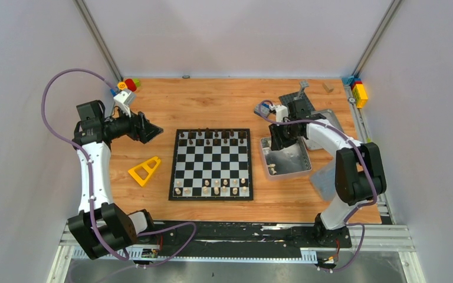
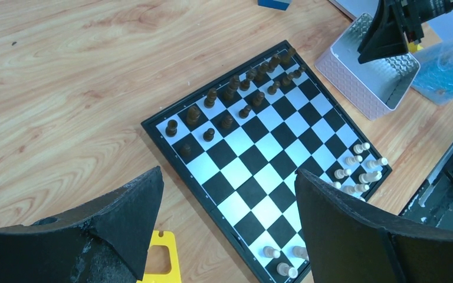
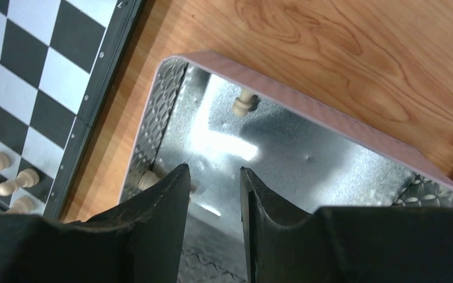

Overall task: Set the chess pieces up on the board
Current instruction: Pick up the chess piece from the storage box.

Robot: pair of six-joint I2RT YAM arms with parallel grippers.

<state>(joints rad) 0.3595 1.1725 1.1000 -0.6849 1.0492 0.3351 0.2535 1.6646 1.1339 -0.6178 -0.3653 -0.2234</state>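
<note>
At the table's (image 1: pixel 224 100) left side, the left arm (image 1: pixel 88 177) rises from its near base and bends right at the wrist. It holds the left gripper (image 1: pixel 153 128) above the wood, near the far-left corner of the board (image 1: pixel 211 162), jaws spread wide and empty. At right, the right arm (image 1: pixel 324 134) folds back leftward and points the right gripper (image 3: pixel 213 171) down into the tin (image 3: pixel 342 124), fingers narrowly parted, grasping nothing. We count one board at the centre, one tin just right of it, and three pale pieces (image 3: pixel 245 101) lying in the tin. Dark pieces (image 2: pixel 211 97) fill the board's two far rows. More pale ones partly fill its two near rows, but we cannot tell their exact number. One yellow frame (image 1: pixel 135 173) lies left of the board.
</note>
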